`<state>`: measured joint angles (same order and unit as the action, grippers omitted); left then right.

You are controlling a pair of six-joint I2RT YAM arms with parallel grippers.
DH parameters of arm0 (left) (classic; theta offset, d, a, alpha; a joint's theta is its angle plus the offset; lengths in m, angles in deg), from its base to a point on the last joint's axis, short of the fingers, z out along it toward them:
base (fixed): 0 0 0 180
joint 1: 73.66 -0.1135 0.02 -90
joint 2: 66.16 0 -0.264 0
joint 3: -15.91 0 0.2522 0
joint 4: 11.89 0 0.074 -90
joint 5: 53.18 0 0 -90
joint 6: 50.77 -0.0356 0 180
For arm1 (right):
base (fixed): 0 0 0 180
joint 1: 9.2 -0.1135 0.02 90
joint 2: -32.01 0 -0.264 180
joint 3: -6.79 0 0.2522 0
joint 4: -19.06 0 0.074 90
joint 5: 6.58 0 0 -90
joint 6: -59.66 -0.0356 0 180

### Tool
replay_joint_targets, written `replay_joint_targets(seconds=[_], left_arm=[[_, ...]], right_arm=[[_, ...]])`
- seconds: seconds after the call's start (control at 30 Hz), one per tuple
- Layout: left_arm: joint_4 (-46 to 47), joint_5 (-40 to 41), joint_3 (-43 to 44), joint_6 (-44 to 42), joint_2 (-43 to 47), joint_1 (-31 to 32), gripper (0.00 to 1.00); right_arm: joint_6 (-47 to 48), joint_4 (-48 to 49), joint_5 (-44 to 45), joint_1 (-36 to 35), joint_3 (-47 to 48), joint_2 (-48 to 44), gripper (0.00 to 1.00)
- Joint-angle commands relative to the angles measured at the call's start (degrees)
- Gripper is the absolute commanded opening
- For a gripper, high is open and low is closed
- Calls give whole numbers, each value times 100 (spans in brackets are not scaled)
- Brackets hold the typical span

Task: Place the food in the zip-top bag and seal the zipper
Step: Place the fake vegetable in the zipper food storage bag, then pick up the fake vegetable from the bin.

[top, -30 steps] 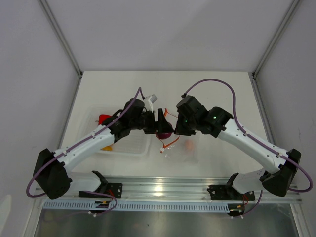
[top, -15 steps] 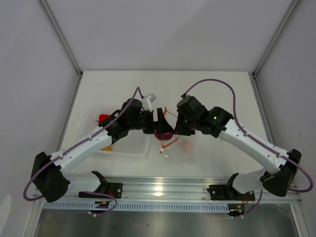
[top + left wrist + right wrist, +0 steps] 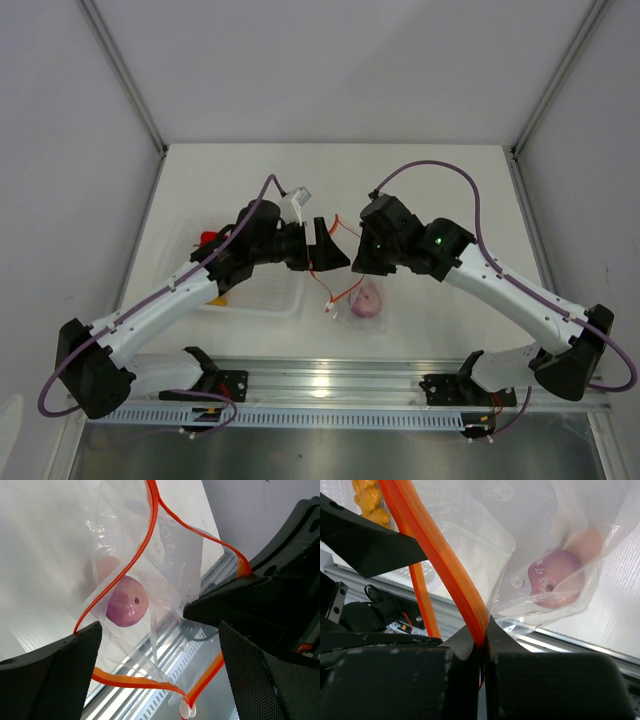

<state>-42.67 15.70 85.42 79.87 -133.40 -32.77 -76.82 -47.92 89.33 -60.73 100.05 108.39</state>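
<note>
Now, the right gripper (image 3: 481, 635) has its jaws pinched tight on the thin red-orange zipper strip (image 3: 445, 565) of the clear, floppy zip-top bag (image 3: 485, 535). It holds that edge lifted so the pouch hangs open beneath it. The left gripper (image 3: 160, 630) hovers directly over the bag's mouth, jaws spread wide with nothing between them.

At the bottom of the bag lies the round purple toy food piece (image 3: 127, 607). A pale orange rounded shape (image 3: 105, 567) sits just behind it; what that is I cannot tell through the plastic. To the left of the bag sits the rigid clear rectangular tray (image 3: 262, 310). It holds the glossy red pepper-like piece (image 3: 208, 238) at the end farthest from the bag, and the lumpy orange-yellow piece (image 3: 367, 497).

So the food left to load lies away from the bag on the left arm's side. The empty left gripper is the nearer one, while the right is taken up keeping the mouth open. The two halves of the zipper stand apart and bowed. By my judgement the filling is partly done and the sealing not yet begun.
</note>
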Motion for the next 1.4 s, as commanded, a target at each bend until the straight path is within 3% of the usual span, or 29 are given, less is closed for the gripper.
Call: replay_joint_targets(seconds=[0.0, 0.57, 0.83, 0.97, 1.23, 1.37], left_arm=[[137, 56, 86, -153, 299, 25, 100], [682, 398, -275, -355, 1696, 25, 99], [217, 934, -240, -294, 1890, -106, 99], [-450, 1776, -196, 4, 1952, -457, 99], [-1260, 1866, -249, 111, 1943, -1697, 100], [-1909, 2489, -38, 216, 1698, -2267, 99]], right_arm=[[-10, 83, 24, 20, -14, -211, 0], [-45, 65, 94, 20, -190, -308, 0], [-46, 39, 147, 37, -234, -343, 0], [-37, -23, 173, 73, -260, -360, 0], [34, -23, 147, 134, -269, -378, 0], [69, -40, 130, 152, -269, -387, 0]])
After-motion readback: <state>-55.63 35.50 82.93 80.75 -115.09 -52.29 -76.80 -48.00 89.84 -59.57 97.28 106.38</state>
